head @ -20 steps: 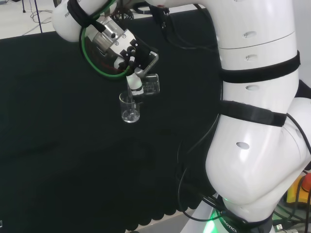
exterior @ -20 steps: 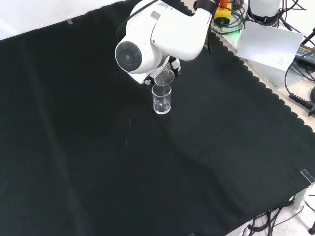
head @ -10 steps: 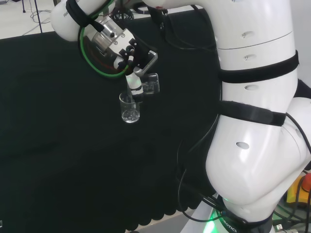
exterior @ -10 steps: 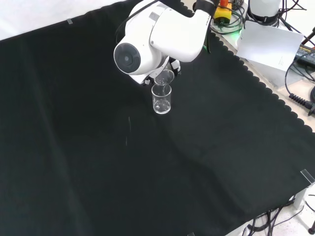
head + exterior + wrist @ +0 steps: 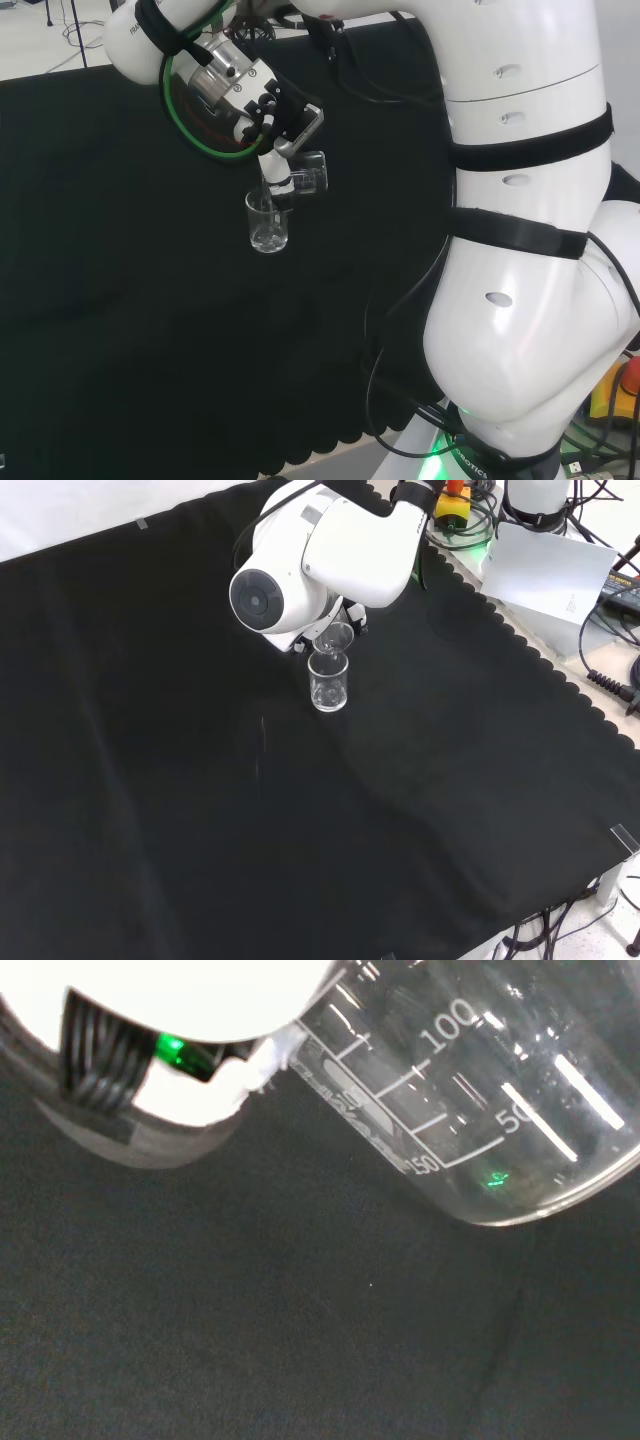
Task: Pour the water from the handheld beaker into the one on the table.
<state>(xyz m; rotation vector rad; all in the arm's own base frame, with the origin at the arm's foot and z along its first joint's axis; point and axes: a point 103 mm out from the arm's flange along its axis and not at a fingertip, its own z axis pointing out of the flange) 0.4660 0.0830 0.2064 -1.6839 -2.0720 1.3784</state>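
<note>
hand (image 5: 283,130) tipping a held beaker (image 5: 308,174) over the table beaker (image 5: 268,222)

in the head view the hand's fingers curl round the held beaker, which lies tilted on its side, lip down toward the table beaker; the table beaker stands upright on the black cloth (image 5: 120,300) just below the hand, its rim under the tipped lip; in the front view the held beaker (image 5: 334,637) sits just above the table beaker (image 5: 328,682); the wrist view shows the held beaker's (image 5: 480,1090) graduated wall, close and slanted

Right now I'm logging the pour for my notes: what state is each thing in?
Handheld beaker: tipped on its side above the table beaker, held by the hand.
Table beaker: upright on the cloth, a little water at its bottom.
Hand: curled round the handheld beaker.
</note>
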